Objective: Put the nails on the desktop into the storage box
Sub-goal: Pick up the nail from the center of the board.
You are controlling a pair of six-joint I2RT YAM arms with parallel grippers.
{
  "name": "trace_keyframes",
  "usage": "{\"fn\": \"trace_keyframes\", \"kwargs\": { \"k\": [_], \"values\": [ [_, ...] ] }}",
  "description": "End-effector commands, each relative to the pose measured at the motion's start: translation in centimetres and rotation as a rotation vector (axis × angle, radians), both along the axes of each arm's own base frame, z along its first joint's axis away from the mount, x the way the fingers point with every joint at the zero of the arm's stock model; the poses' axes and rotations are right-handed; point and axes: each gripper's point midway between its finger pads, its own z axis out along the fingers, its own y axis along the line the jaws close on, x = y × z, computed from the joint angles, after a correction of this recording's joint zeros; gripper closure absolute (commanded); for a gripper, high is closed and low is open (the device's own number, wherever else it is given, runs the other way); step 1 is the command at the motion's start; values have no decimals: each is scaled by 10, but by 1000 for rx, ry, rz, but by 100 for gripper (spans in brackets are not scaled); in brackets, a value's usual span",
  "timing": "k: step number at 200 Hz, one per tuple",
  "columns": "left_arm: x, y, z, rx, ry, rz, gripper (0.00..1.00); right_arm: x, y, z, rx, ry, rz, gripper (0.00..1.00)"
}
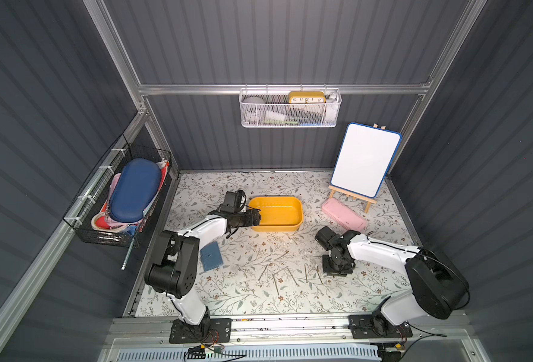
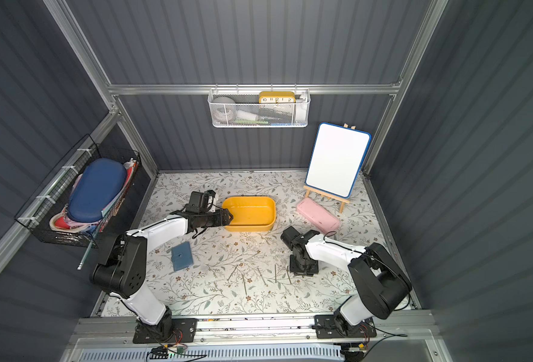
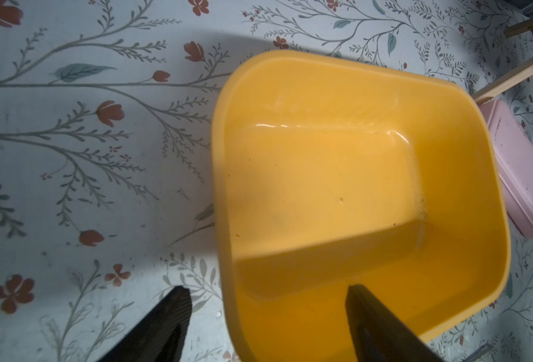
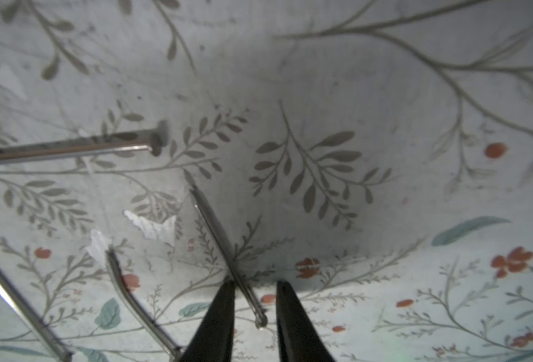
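The yellow storage box (image 1: 277, 227) (image 2: 249, 228) stands mid-desktop, and its floor (image 3: 337, 175) shows nothing in it. My left gripper (image 1: 256, 218) (image 3: 266, 288) is open and straddles the box's near end wall, one finger inside and one outside over the desktop (image 1: 227, 291). Several nails (image 1: 276, 282) (image 2: 245, 283) lie scattered in front of the box. My right gripper (image 1: 334, 273) (image 4: 256, 282) points down at the rightmost ones. Its jaws stand narrowly apart around the head end of one nail (image 4: 224, 244); the left finger (image 4: 218, 313) touches it, and a gap shows on the other side.
A pink case (image 1: 343, 214) lies right of the box, in front of a small whiteboard on an easel (image 1: 364, 160). A blue wallet (image 1: 211, 256) lies by the left arm. A wire basket (image 1: 124, 200) hangs on the left wall and a white mesh basket (image 1: 290, 108) on the back wall.
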Motion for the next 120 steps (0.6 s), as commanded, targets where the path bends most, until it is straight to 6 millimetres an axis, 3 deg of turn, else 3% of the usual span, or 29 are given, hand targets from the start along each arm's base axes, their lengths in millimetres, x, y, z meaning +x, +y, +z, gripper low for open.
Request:
{"fn": "trace_keyframes", "kwargs": {
  "k": [1,42,66,92,120],
  "values": [
    [-11,4,15,-10,9,26,17,-8,-7,-14,-47,40,-5,81],
    [-39,12,43,-17,16,71,16,-21,-18,-25,-88,85,-22,100],
    [-70,6,56,-9,33,59,16,-20,-20,-20,-95,72,-25,100],
    [-109,6,52,-41,89,64,17,-9,-16,5,-80,22,-14,100],
    [-149,-1,47,-106,129,44,17,7,-1,54,-1,-58,15,100]
  ]
}}
